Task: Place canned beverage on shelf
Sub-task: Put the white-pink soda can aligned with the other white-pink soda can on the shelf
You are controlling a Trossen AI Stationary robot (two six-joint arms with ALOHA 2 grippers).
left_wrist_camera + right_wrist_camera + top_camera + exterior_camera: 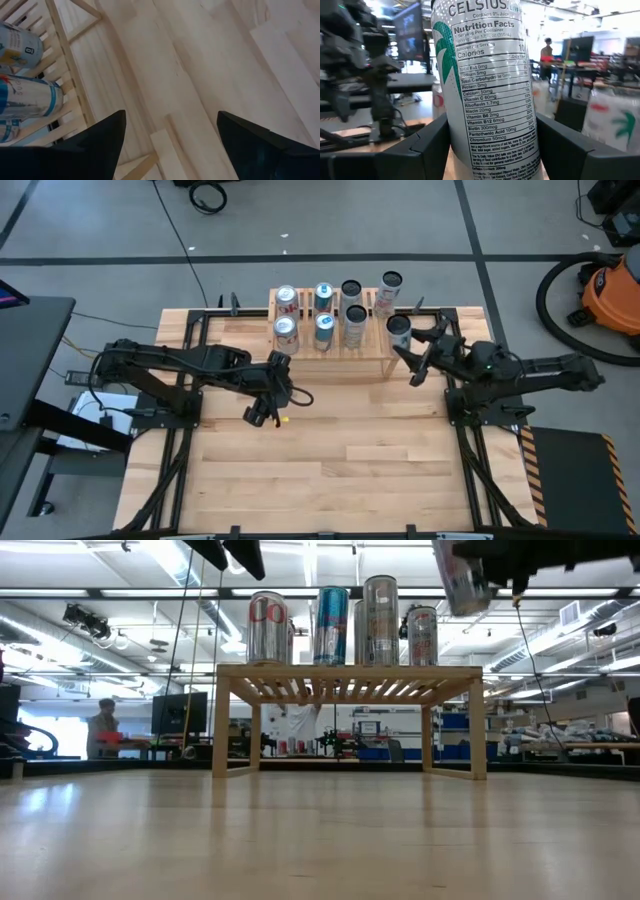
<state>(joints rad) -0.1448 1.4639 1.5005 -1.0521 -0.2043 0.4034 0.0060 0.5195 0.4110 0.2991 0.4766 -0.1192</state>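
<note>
The right tool (pixel 414 360) is clamping a tall silver can (pixel 487 85) beside the light-wood slatted shelf (pixel 335 358); the left tool (pixel 262 412) is hovering, fingers apart.

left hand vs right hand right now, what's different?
The left hand is empty, its fingers spread over bare tabletop in front of the shelf; the right hand is closed on a white Celsius can. The left hand points down at the table, while the right hand holds its can raised beside the shelf's right end. Both are dark two-finger hands.
</note>
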